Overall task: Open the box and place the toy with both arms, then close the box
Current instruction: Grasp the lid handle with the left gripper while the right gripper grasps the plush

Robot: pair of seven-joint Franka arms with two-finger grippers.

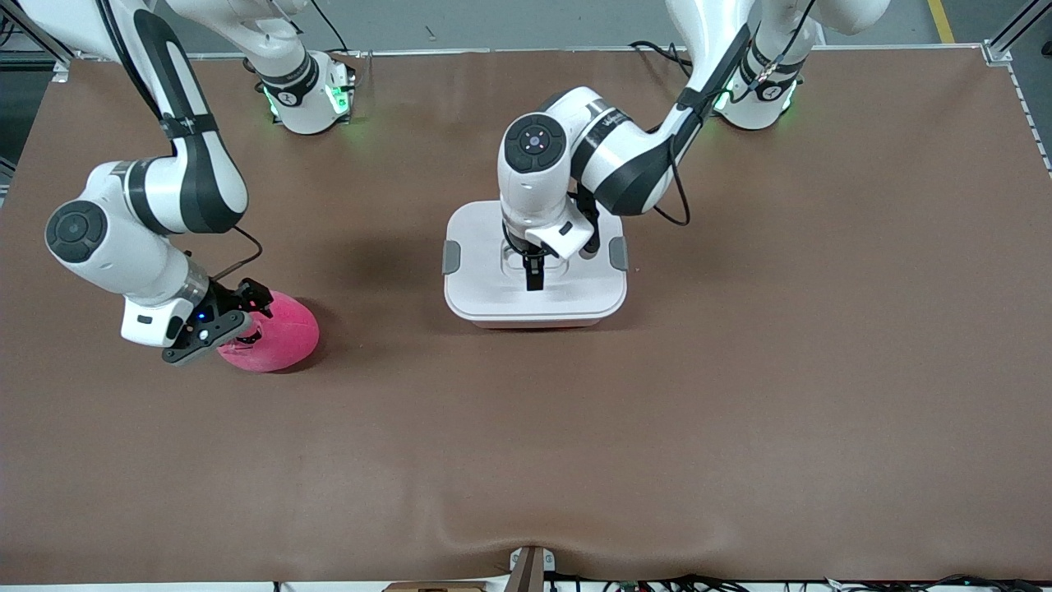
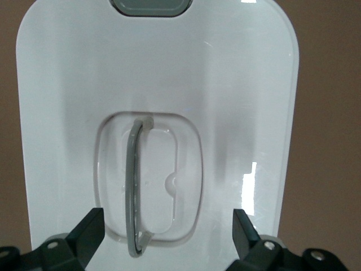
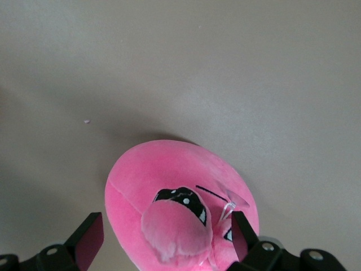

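Both grippers are being held open, one over the box lid and one above the plush toy.

The box [image 1: 536, 284], a pale pink tub under a flat white lid [image 2: 158, 84] with grey side clips [image 1: 451, 256], is sitting closed near the middle of the brown table [image 1: 740, 395]. The left gripper [image 1: 534, 275] is being held just above the lid's recessed centre, its fingers [image 2: 87, 231] spread wide on either side of the recess, where the grey handle [image 2: 133, 186] is lying; nothing is being gripped. The pink plush toy [image 1: 275, 333] is resting on the table toward the right arm's end, well apart from the box and somewhat nearer the front camera. The right gripper [image 1: 238, 325] is being held low over it, fingers [image 3: 90, 240] parted above the toy's face, not closed on it.
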